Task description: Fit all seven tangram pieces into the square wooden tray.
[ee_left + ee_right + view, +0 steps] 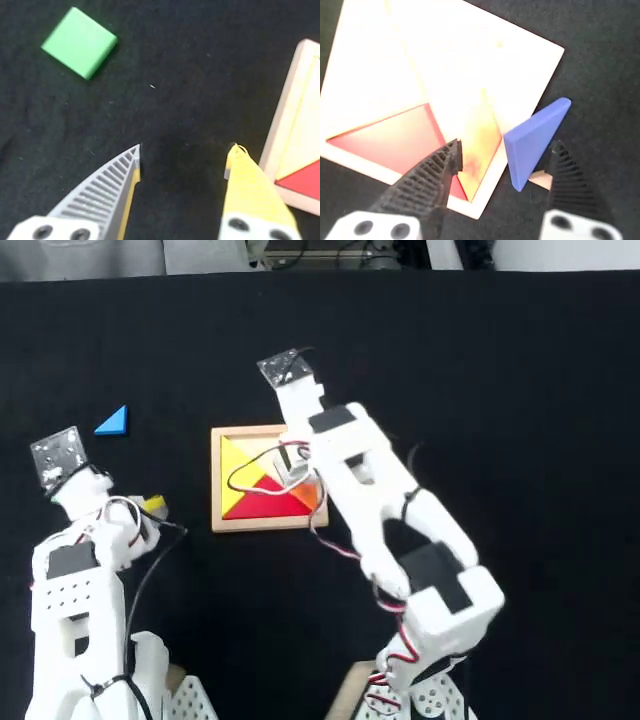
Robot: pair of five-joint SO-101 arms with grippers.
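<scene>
1. Two claws to report, both mine. My right claw (506,147) hangs over the wooden tray (215,480), above the middle of its edge on the right arm's side. The jaws are spread wide and aren't clamping anything.
2. Between those jaws there's a blue-violet piece (535,137). It's up on its edge and tilted, sitting across the tray's rim about midway along that edge. It's close to one finger and clearly apart from the other. I can't tell if it actually touches the near one.
3. In the tray I can make out a yellow triangle (240,475), a red triangle (390,137) along the near edge, and an orange piece (477,145) right next to the red one.
4. My left claw (185,155) is low over the black table (500,390), just beside the tray's outer side. The jaws are parted with only bare cloth between them.
5. A green square (79,42) lies flat on the table, out ahead of the left claw and well apart from the tray.
6. A blue triangle (113,422) lies flat on the table too, farther back on the left arm's side and away from the tray.
</scene>
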